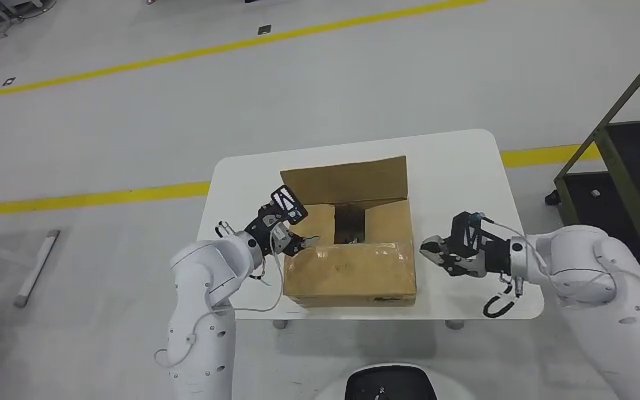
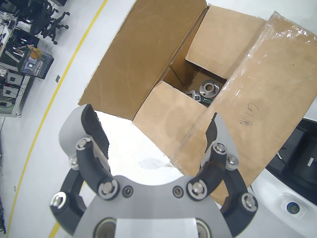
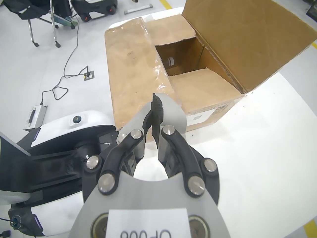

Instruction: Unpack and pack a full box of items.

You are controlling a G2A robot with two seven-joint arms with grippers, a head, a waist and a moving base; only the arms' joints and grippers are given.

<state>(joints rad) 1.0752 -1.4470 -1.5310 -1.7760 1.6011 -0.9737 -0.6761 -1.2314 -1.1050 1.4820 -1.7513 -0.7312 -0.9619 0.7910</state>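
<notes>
A cardboard box (image 1: 350, 270) is set near the middle of a white table (image 1: 460, 170), seen from the top view. Its long flap at 12 o'clock (image 3: 242, 30) is stood upright. The long flap at 6 o'clock (image 2: 260, 100), covered with clear tape, is folded down over the near half of the opening. The two short side flaps at 9 and 3 o'clock are folded inward, so that a dark rectangular gap is left between them.

Through that gap, in the left wrist view, a metal flange (image 2: 207, 88) with a central bore is seen on the box floor. The silver head of an adjustable wrench (image 2: 195, 96) is seen just beside it. In the right wrist view a small round item (image 3: 170, 61) with a pale end is made out deep in the box; what it is cannot be told.

The left gripper (image 1: 292, 238) is held at the box's 9 o'clock side, at the level of the top edge. Its fingers are spread wide and nothing is gripped. One finger (image 2: 213, 130) is seen over the corner of the taped flap, but whether it touches cannot be told.

The right gripper (image 1: 432, 250) is held above the table at the box's 3 o'clock side, just apart from the wall. Its fingers are pressed together and nothing is held between them.
</notes>
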